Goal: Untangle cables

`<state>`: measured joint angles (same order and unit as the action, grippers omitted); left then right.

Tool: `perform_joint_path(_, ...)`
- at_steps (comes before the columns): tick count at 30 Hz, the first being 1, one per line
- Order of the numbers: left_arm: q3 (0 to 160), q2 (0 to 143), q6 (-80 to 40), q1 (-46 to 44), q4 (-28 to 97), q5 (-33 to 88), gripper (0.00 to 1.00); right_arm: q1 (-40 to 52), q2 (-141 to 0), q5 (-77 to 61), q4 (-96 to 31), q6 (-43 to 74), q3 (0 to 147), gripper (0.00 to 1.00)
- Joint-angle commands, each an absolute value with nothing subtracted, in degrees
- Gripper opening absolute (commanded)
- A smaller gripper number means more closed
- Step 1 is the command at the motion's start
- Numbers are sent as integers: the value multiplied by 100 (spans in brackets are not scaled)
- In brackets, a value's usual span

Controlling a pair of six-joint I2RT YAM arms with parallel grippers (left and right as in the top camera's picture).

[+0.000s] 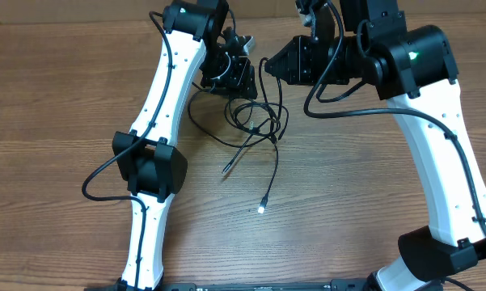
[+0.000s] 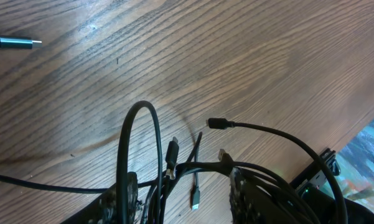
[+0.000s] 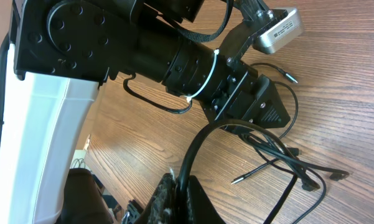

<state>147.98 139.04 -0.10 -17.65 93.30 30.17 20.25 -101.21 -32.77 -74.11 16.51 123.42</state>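
Observation:
The cables (image 1: 255,118) lie as a loose black tangle at the table's top centre, with two plug ends trailing toward me (image 1: 226,169) (image 1: 261,209). My left gripper (image 1: 236,79) hangs just left of the tangle. In the left wrist view its jaws stand apart, open (image 2: 180,186), with several strands (image 2: 165,186) running loosely between the fingers (image 2: 121,199) and a small plug (image 2: 196,200) lying in the gap. My right gripper (image 1: 268,66) sits right of it, shut (image 3: 179,186) on one thick black cable loop (image 3: 196,146) that arches toward the tangle (image 3: 286,155).
The left arm's black wrist and its silver camera (image 3: 277,28) are close in front of my right gripper. A metal-tipped plug (image 2: 15,42) lies apart on the wood. The table's far edge (image 2: 355,134) runs behind the left gripper.

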Motion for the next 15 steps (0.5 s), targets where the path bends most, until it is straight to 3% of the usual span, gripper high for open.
perform_joint_path(1,14735,13939,-43,-1804,9317,2985,48,2005,-9977,-3304,-7330,1669,12499,4)
perform_joint_path(15,14735,13939,-43,-1806,9292,2982,56,2008,-9977,-3162,-7334,1798,12495,4)
